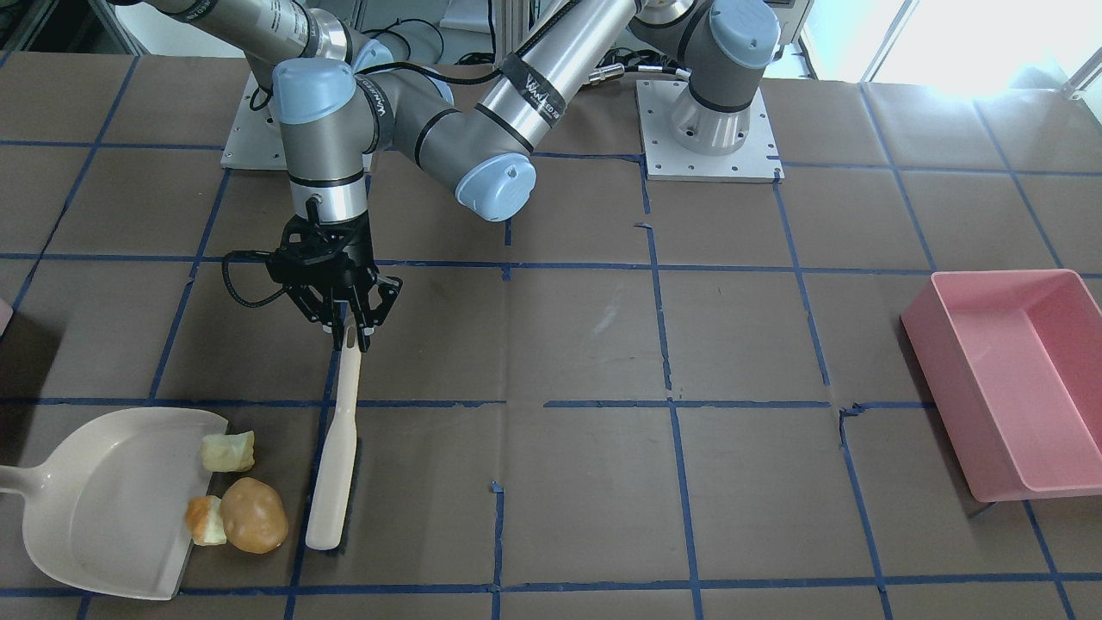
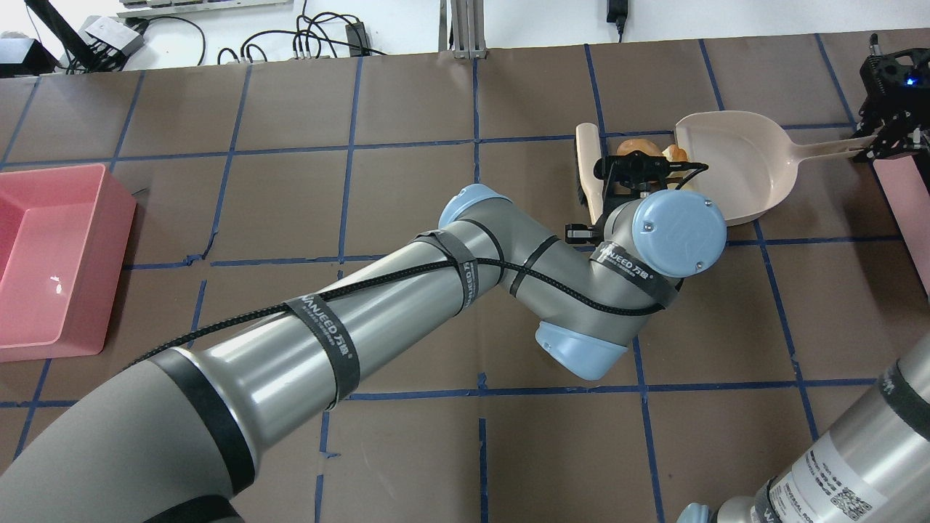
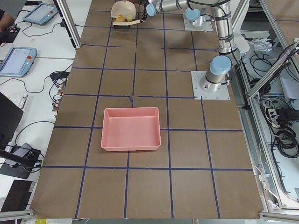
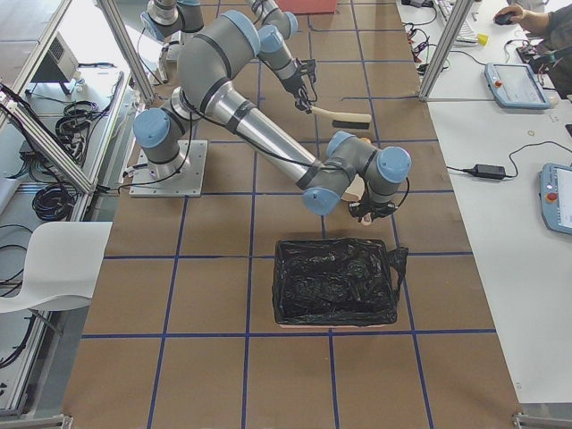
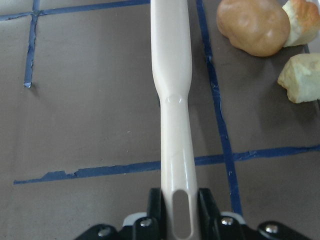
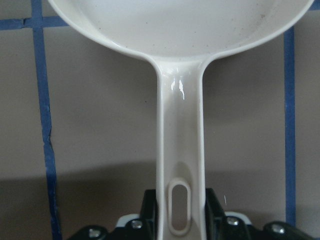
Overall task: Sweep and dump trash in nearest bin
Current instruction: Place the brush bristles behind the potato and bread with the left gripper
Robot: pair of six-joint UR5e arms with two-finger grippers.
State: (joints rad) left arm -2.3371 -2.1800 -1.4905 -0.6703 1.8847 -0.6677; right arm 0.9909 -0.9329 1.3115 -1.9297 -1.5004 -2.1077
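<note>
Gripping brush (image 1: 331,482) handle in left jaws, facing trash (image 1: 254,514) at frame's lower left, against dustpan (image 1: 103,508) mouth (handle pinched in right jaws).

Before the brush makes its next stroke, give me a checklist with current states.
1. Grip of left claw on brush handle: ok, shut.
2. Grip of right claw on dustpan handle: ok, shut.
3. Between brush and dustpan lie potato lump, pale chunk and orange-crusted chunk: ok.
4. Pan mouth faces those pieces: ok.
5. Pieces inside the pan: not ok; lump outside, chunks at the lip.
6. Path to bin beside right claw: ok; the whole bin shows, lined with a black bag.
</note>
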